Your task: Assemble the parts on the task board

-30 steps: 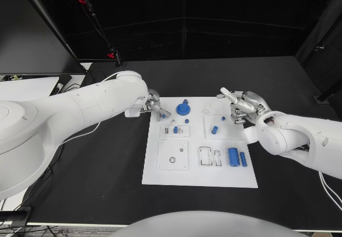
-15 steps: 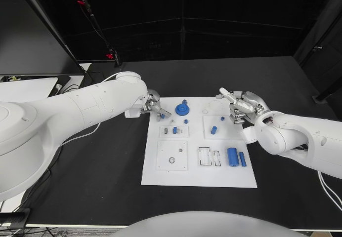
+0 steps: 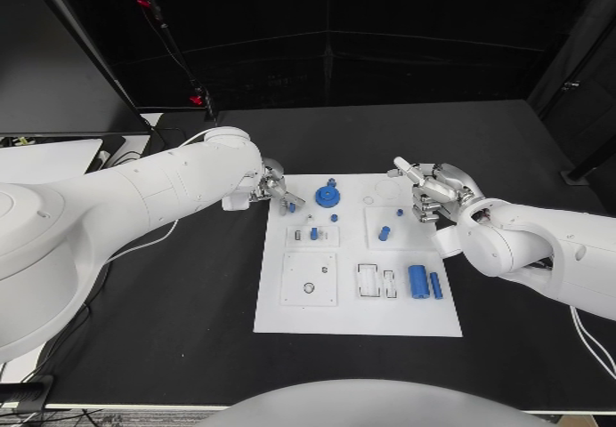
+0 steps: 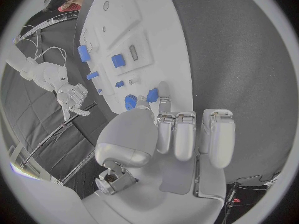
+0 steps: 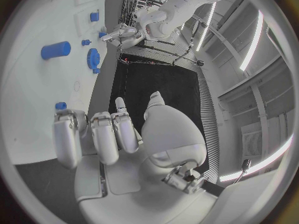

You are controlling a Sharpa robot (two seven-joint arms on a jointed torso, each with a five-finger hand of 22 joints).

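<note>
The white task board (image 3: pixel 360 310) lies in the middle of the black table. My left hand (image 3: pixel 273 191) hovers at its far left corner beside a small blue part (image 3: pixel 291 207), seen on the board in the left wrist view (image 4: pixel 151 94). A blue gear (image 3: pixel 328 193) stands just right of it. My right hand (image 3: pixel 436 190) hangs over the board's far right edge, fingers apart and holding nothing (image 5: pixel 118 134). Small blue pegs (image 3: pixel 384 234) stand in the board's middle blocks. A thick blue cylinder (image 3: pixel 418 281) and a thinner one (image 3: pixel 436 285) lie near the right edge.
Bare black table (image 3: pixel 180 311) surrounds the board on all sides. A black stand with red clips (image 3: pixel 199 98) rises behind the far left of the table. White cables (image 3: pixel 141 240) run under my left arm.
</note>
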